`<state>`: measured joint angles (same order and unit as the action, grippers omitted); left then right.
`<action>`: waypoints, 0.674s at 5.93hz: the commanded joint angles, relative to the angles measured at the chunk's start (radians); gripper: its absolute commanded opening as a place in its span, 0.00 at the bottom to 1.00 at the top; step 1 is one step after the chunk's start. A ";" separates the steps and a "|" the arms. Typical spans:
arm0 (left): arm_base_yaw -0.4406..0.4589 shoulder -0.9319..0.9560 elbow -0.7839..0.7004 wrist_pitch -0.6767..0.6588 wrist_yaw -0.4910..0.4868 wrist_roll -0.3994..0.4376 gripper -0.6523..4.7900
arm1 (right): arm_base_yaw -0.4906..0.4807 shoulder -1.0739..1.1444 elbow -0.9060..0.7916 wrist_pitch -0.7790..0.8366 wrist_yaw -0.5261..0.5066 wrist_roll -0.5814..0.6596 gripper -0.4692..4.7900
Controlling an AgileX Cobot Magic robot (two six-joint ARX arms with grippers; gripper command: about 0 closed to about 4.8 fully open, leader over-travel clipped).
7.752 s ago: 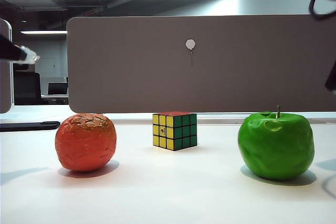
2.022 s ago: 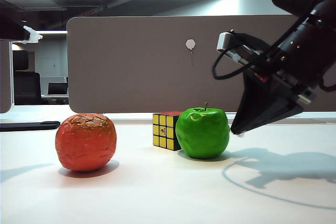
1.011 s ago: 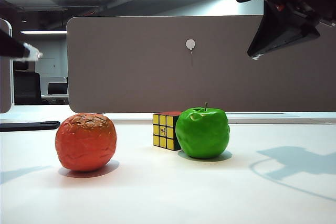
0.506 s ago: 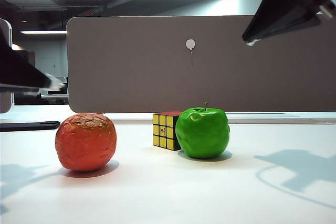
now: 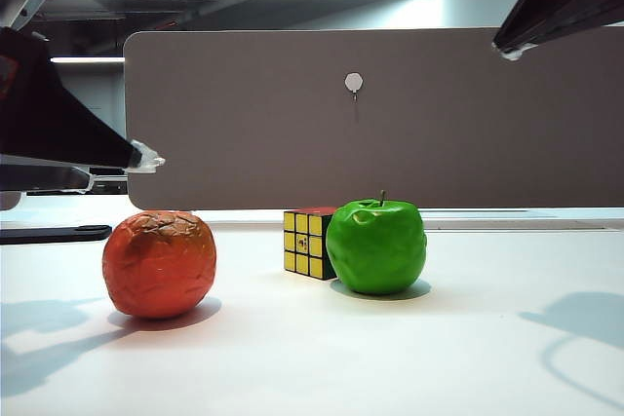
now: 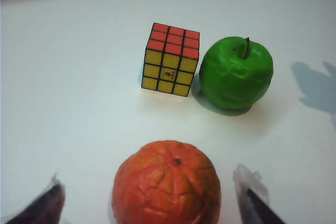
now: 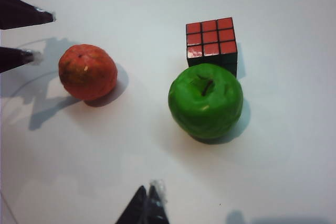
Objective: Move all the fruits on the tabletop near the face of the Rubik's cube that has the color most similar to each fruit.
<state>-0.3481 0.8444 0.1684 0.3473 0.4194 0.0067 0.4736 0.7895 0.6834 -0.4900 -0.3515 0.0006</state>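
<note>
The orange-red fruit [image 5: 159,263] rests on the white tabletop [image 5: 292,358], left of the Rubik's cube [image 5: 308,243] and apart from it. The green apple [image 5: 376,245] stands against the cube's right side and hides that face. The cube shows yellow toward the exterior camera and red on top [image 7: 211,38]. My left gripper [image 5: 122,170] hangs open, above and to the left of the orange-red fruit [image 6: 167,182], which shows between its two fingers [image 6: 252,198] without touching them. My right gripper [image 5: 512,49] is high at the upper right, shut [image 7: 152,190] and holding nothing.
A grey partition panel [image 5: 370,119] stands behind the table's far edge. A flat black object [image 5: 54,233] lies at the far left. Bare tabletop lies in front of the fruits and to the right of the apple [image 7: 206,99].
My left gripper has opened and come down and in toward the orange-red fruit. My right gripper has drawn up and away to the upper right. The green apple has moved left, up against the cube; the orange-red fruit and cube have not moved.
</note>
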 commanded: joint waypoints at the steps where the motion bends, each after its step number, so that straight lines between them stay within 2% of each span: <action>1: 0.000 -0.001 0.004 0.010 0.008 0.000 1.00 | 0.001 -0.017 0.005 -0.037 -0.017 -0.001 0.09; 2: 0.000 0.002 0.004 -0.011 0.008 -0.008 1.00 | 0.001 -0.021 0.005 -0.063 -0.056 -0.001 0.09; 4: 0.000 0.092 0.004 -0.010 0.003 -0.041 1.00 | 0.001 -0.024 0.005 -0.063 -0.055 -0.001 0.09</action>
<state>-0.3481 0.9176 0.1688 0.3229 0.4191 -0.0284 0.4740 0.7708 0.6834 -0.5602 -0.3981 0.0006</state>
